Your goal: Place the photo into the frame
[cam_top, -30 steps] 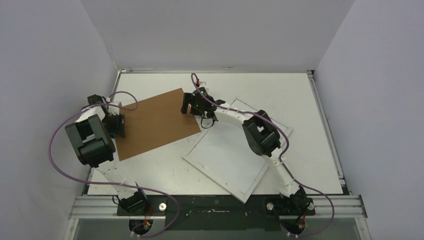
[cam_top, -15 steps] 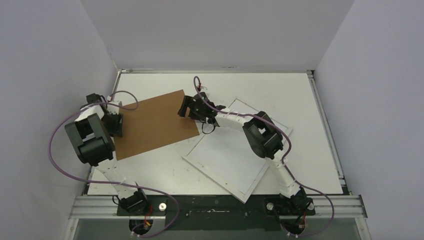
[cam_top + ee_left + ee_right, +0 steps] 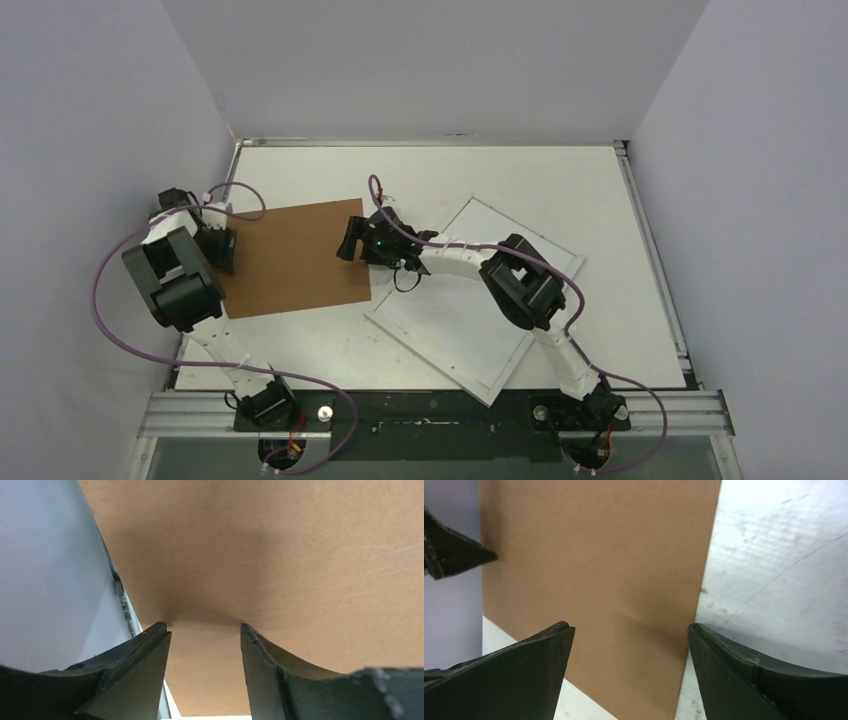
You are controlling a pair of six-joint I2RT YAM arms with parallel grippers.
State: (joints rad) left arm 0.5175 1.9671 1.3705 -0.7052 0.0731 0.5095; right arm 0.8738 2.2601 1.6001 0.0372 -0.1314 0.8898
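From above, the white frame [image 3: 450, 315] lies flat and askew at about 4 o'clock from the table's [image 3: 560, 180] middle, with nothing in it that I can make out. The photo itself does not show in any view, so I cannot say where it is. A brown board [image 3: 290, 262] lies at 9 o'clock from the middle. The left gripper [image 3: 222, 248] sits at the board's 9 o'clock edge. The right gripper [image 3: 350, 238] is at its 3 o'clock edge, just beside the frame's near corner.

Through the left wrist camera, the left gripper [image 3: 205, 630] has its jaws spread with nothing pinched. Brown board [image 3: 280, 555] fills everything from 10 round to 3 o'clock. Whether the tips touch it I cannot tell.

Through the right wrist camera, the right gripper [image 3: 630, 627] is wide apart and straddles the board's [image 3: 589, 570] straight edge. Scuffed pale table [image 3: 784, 555] lies towards 2 o'clock.

I would expect a glossy print to be light, bendy and slippery, and easy to crease or smudge. It is probably best nipped at a bare edge or corner rather than pressed on its face. The frame looks stiff and light, with a thin rim to hold.

No brand, label or writing can be read anywhere.
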